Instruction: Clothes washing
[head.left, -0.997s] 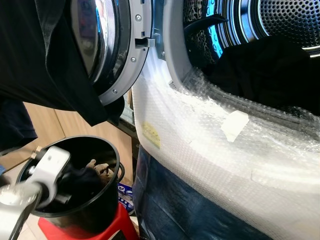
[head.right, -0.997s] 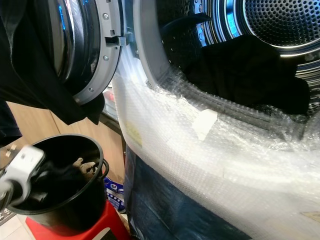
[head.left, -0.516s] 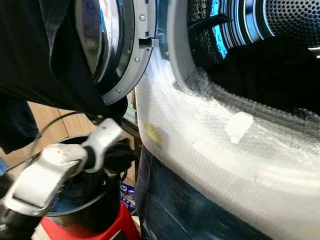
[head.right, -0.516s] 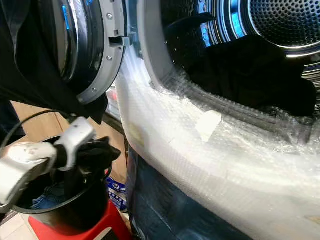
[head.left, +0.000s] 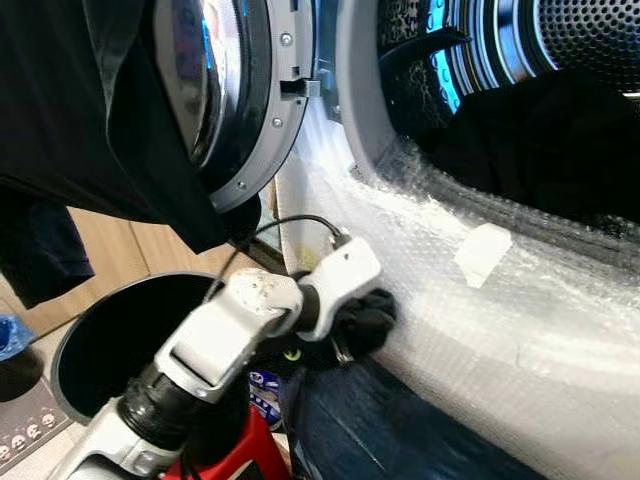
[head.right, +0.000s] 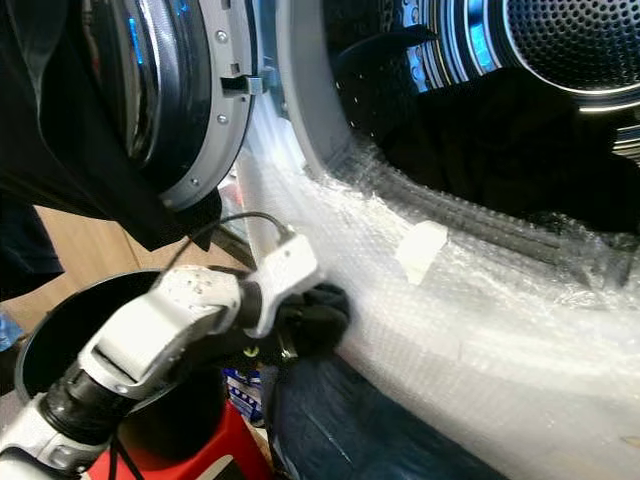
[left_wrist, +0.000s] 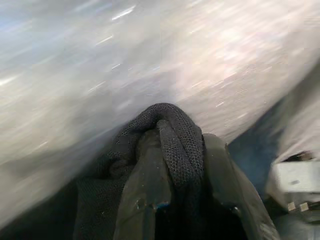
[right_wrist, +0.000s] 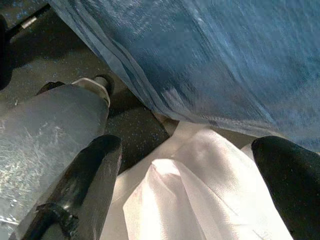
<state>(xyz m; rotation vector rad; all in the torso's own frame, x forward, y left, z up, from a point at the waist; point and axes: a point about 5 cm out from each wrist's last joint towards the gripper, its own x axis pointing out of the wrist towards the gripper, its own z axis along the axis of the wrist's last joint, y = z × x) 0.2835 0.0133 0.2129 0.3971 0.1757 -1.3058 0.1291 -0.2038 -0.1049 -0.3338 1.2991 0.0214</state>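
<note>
Light wooden panelling (head.left: 110, 255) behind, low on the left. Grey floor with a dark patterned mat (head.left: 25, 440) at the bottom left corner. Red stool (head.left: 255, 455) standing low in front. Blue glow inside the machine's opening, bright glare across the bubble wrap (head.left: 480, 300) covering its front.

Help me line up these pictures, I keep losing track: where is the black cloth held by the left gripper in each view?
Left eye view: black cloth in the left gripper, low centre, against the bubble wrap.
Right eye view: cloth left of centre, beside the wrap.
Left wrist view: cloth pinched between the fingers, centre.
Right wrist view: not seen.
Shared landmark: white tape patch.
</note>
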